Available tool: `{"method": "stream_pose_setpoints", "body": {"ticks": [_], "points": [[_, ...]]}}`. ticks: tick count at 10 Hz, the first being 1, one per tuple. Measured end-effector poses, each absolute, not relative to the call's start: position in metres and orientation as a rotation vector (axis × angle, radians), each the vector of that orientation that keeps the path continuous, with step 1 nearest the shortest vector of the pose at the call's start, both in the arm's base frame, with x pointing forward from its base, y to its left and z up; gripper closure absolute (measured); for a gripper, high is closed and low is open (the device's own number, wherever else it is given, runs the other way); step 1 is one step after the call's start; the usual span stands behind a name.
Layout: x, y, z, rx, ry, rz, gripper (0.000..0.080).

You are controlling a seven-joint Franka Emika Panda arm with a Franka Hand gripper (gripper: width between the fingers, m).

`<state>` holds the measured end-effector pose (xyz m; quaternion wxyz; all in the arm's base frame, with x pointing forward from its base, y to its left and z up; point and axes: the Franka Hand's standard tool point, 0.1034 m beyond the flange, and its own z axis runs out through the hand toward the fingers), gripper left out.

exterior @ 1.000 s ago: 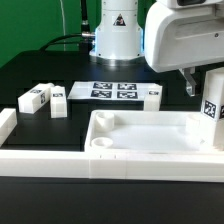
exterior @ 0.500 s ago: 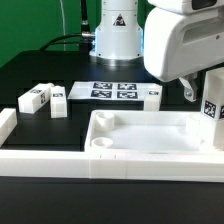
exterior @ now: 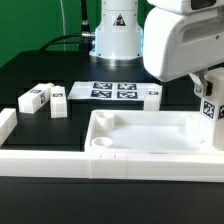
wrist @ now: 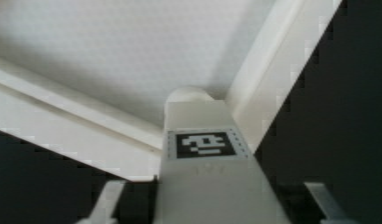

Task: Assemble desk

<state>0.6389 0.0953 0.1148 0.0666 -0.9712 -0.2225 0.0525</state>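
Closest in, a long white border rail (exterior: 60,165) runs across the front, and just behind it sits the white plastic tray-like desk top (exterior: 150,150). At its near corner on the exterior view's right, the two-finger gripper (exterior: 207,95) is pinching a short square tag-marked white leg (exterior: 211,108), clear of the raised rim. In the wrist view the fingers (wrist: 110,200) flank it. Further back, the black table (exterior: 40,60) is open to the left, where a pair of loose white legs (exterior: 35,97) lies. Beyond is the marker board (exterior: 112,91), with another loose leg (exterior: 150,95) just beside it, then the arm's white base (exterior: 118,30).
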Motion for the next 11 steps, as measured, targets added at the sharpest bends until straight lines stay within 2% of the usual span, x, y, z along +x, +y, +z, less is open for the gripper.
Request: {"method": "stream_pose_setpoints", "body": {"ticks": [1,6,11], "points": [[0.6389,0.0953,0.1148,-2.929,-0.668,0.159,0.0509],[0.6373,0.0997,0.1158,-3.010,0.262,0.219,0.0509],[0.6375,0.1019,0.1148,-2.902,0.902,0.256,0.0509]]}}
